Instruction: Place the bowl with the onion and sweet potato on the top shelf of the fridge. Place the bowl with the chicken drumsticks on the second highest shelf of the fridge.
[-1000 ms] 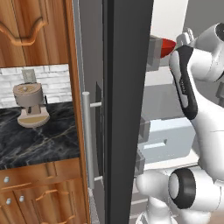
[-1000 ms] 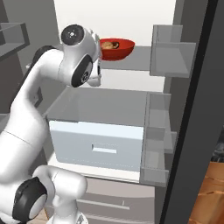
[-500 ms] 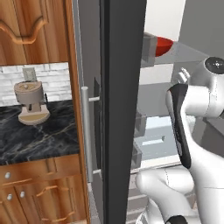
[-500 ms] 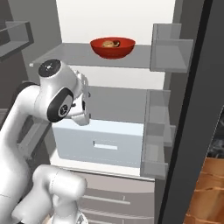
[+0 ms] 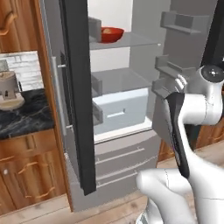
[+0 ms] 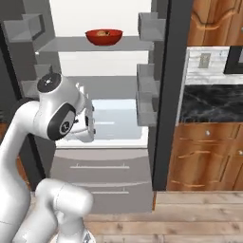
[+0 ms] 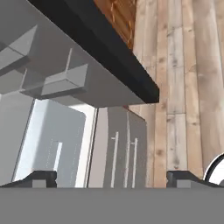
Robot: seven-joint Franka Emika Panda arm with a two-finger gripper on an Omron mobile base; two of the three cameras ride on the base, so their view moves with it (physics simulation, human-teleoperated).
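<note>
Standing open before the robot, the fridge (image 6: 102,142) served as the landmark for everything else: to its left in the left base view ran a dark stone worktop (image 5: 22,116) carrying a beige appliance (image 5: 9,89) over brown wooden cabinets (image 5: 30,175). Inside the fridge, a red bowl (image 6: 104,36) sat on a glass shelf (image 6: 95,45) level with the upper door bins (image 6: 151,23); its contents were too small to name with certainty, and whether that was the uppermost shelf could not be told. Below that shelf lay a bare shelf and a pale drawer (image 6: 116,124). In front of the fridge's lower half, the white arm (image 6: 57,123) was folded, and the hand (image 7: 111,177) pointed down past the door bins towards the grey freezer drawers (image 7: 122,148) and the wood floor (image 7: 188,87), its fingertips (image 7: 41,178) spread wide with nothing between them. By its look the bowl was rigid, light and smooth-walled, probably slippery; a pinch over the rim seemed the surest hold, kept level so that loose food would not roll out. To the fridge's right, more wooden cabinets (image 6: 209,152) met a second stone worktop (image 6: 211,104).
</note>
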